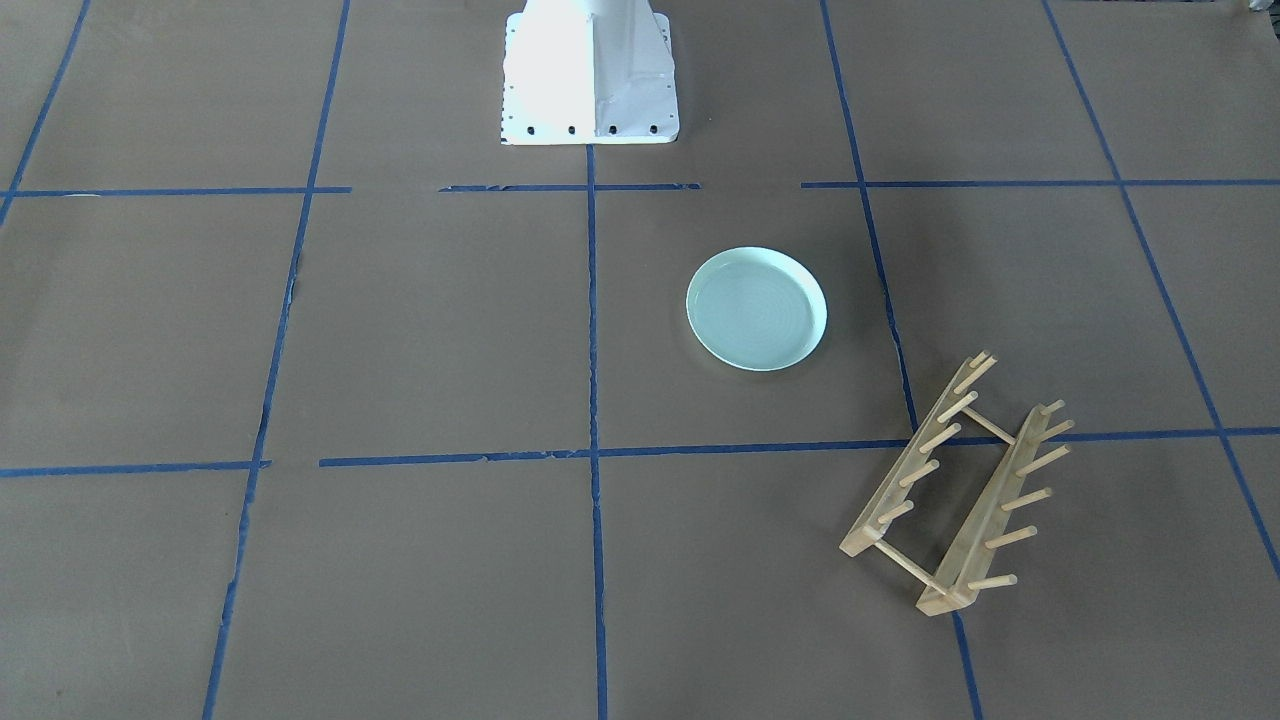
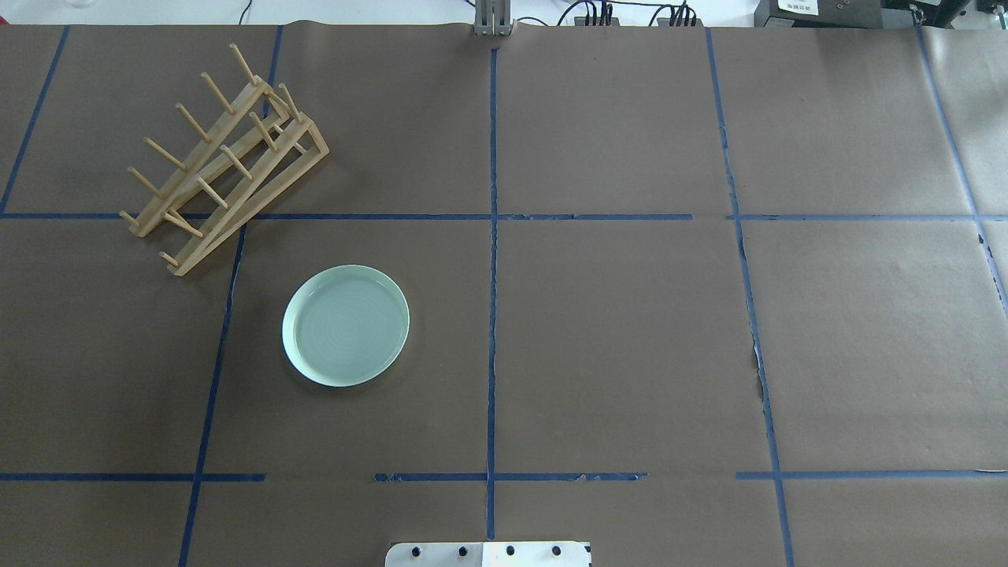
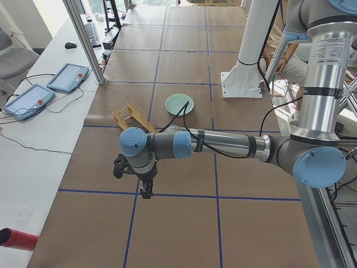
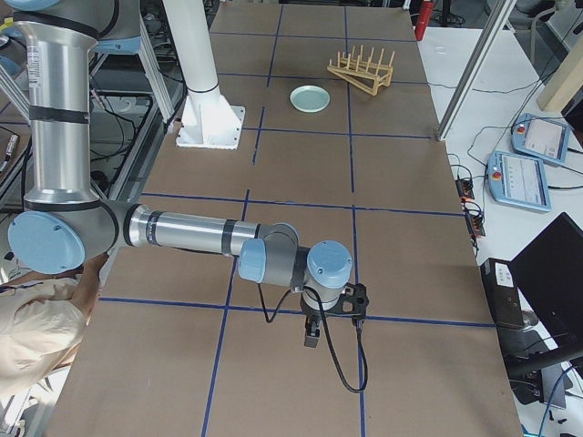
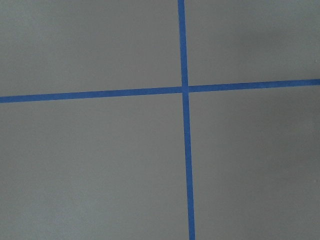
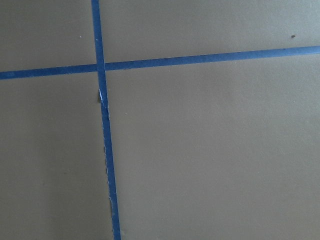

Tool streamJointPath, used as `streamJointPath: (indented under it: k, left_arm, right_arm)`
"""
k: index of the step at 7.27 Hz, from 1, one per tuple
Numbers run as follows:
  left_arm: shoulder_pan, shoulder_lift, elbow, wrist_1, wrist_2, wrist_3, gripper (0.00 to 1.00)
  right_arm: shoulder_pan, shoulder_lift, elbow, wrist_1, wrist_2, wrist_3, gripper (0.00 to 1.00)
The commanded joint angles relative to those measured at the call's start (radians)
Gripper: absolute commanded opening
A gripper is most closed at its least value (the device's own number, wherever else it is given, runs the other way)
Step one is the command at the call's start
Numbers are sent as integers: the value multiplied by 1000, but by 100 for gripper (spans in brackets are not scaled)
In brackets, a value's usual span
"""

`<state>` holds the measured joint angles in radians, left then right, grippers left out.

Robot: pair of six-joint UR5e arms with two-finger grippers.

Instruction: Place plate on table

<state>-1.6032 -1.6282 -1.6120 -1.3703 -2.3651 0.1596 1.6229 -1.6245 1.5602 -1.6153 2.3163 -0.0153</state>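
Note:
The pale mint-green plate point(image 1: 757, 309) lies flat and upright on the brown paper table point(image 1: 450, 330), apart from the wooden rack. It also shows in the overhead view point(image 2: 346, 325) and small in both side views point(image 3: 179, 104) point(image 4: 310, 97). My left gripper point(image 3: 146, 192) hangs over the table far from the plate, seen only in the exterior left view. My right gripper point(image 4: 311, 339) hangs over the opposite end, seen only in the exterior right view. I cannot tell whether either is open or shut. Both wrist views show only paper and blue tape.
A wooden peg rack point(image 2: 224, 161) stands upright just beyond the plate point(image 1: 960, 485). The white robot base point(image 1: 588, 75) stands at the table's robot-side edge. Tablets point(image 3: 67, 77) lie on a side bench.

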Motion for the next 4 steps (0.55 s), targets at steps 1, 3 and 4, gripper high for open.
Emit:
streamJointPath:
  k: [1, 3, 4]
  left_arm:
    - [0, 4, 1, -1, -2, 3, 100]
    - [0, 2, 4, -1, 6, -5, 100]
    - [-3, 8, -14, 0, 9, -8, 100]
  right_arm:
    - [0, 0, 0, 0, 0, 0, 100]
    - [0, 0, 1, 0, 0, 0, 100]
    - [0, 0, 1, 0, 0, 0, 100]
